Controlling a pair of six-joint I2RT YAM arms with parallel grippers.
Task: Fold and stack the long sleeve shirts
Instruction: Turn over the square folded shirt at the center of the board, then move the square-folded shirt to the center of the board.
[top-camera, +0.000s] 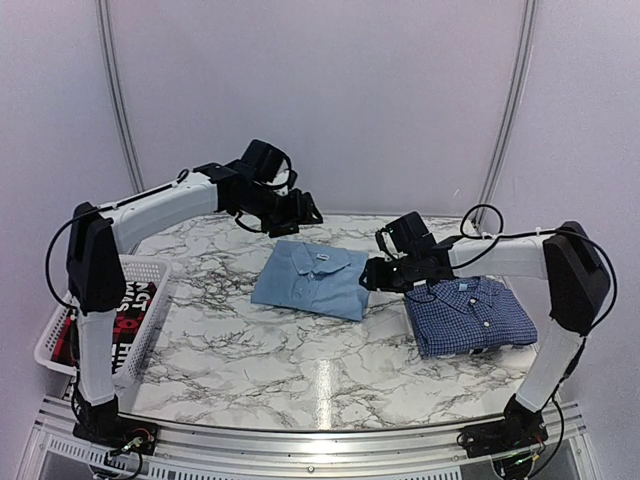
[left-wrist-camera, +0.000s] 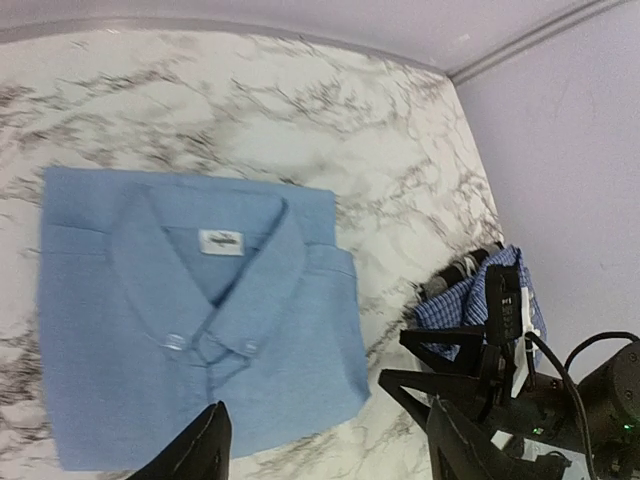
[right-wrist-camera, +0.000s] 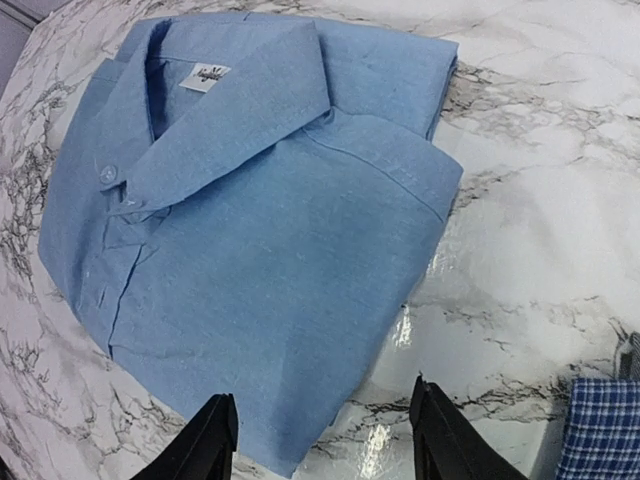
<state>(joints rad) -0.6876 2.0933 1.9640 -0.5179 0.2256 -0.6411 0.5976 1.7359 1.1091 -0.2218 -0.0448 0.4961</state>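
Top external view: the light blue shirt (top-camera: 312, 279) lies folded, collar up, at the middle of the marble bench (top-camera: 250, 350). The dark blue checked shirt (top-camera: 468, 315) lies folded at the bench's right side, near the first but apart from it, so the two are not yet stacked. The left pincer (top-camera: 303, 212) hangs above the bench near the light blue shirt's far edge, and the right pincer (top-camera: 372, 275) hangs at that shirt's right edge. Wrist views: each pincer stands spread, grasping nothing, with light blue cloth showing below the gap between its fingers (left-wrist-camera: 205, 450). A white basket (top-camera: 140, 268) at the bench's left end holds a red-and-black garment (top-camera: 128, 305).
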